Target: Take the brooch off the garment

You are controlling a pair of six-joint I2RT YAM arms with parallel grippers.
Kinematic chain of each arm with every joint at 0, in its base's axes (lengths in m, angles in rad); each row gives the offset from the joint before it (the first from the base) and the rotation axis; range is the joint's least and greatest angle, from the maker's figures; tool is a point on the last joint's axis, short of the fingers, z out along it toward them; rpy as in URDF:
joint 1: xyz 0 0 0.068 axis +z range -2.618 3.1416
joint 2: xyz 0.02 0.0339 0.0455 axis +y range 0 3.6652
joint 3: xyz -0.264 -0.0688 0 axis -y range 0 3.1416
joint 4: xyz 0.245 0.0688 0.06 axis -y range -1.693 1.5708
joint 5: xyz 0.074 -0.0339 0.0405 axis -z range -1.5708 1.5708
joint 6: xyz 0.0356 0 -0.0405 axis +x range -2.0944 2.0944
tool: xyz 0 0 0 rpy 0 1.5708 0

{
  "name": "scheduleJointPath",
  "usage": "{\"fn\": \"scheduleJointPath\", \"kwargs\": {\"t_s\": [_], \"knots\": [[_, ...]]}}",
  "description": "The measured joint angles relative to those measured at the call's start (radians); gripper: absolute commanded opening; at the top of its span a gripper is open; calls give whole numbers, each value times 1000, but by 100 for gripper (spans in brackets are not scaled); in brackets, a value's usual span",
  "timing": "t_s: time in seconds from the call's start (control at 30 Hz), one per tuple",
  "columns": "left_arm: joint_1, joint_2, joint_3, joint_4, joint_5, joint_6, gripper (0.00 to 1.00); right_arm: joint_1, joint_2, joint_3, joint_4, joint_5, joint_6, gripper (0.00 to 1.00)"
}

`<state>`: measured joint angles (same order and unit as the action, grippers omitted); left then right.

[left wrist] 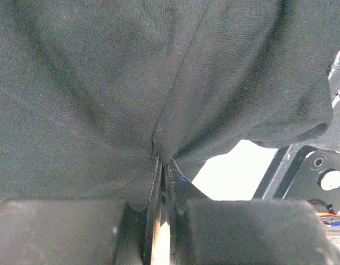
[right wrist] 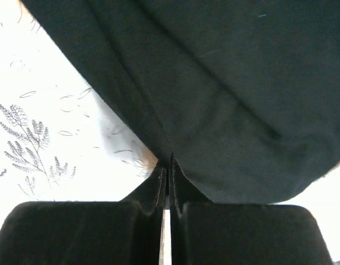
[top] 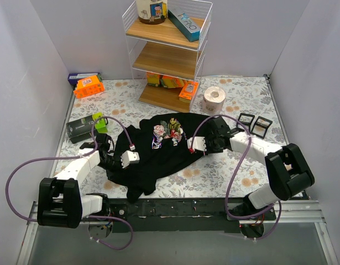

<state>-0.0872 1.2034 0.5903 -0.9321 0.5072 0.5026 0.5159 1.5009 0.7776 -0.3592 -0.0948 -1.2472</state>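
Top external, garment (top: 153, 165) clamped by left pincer (top: 133, 148), right pincer (top: 200, 147)

Crumpled black T-shirt (top: 158, 163), pink-and-white rose print face-up near its far edge, both sides bunched

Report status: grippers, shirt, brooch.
Left gripper shut on shirt fabric. Right gripper shut on its opposite edge. Shirt crumpled, print up. Brooch not made out; folds may hide it.
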Motion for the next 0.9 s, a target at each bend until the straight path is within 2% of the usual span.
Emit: {"fn": "scheduleJointPath", "kwargs": {"t_s": [0.17,0.27,0.4,0.5,0.57,0.73,0.9], "knots": [[6,-32,23,21,0,-74,0,-16,-75,154,-105,-62,98,1],[32,-90,107,73,2,-178,0,-31,-152,283,-134,-106,167,1],[54,-99,365,150,6,-332,0,-82,-226,429,-155,-159,265,1],[68,-78,621,263,1,-452,0,-167,-229,554,-174,-198,357,1],[73,-65,726,301,-6,-499,0,-225,-217,637,-188,-219,420,1],[79,-19,926,335,-21,-553,0,-315,-192,848,-225,-273,549,1],[79,-21,1031,237,-2,-523,0,-313,-248,895,-282,-331,590,1]]}}
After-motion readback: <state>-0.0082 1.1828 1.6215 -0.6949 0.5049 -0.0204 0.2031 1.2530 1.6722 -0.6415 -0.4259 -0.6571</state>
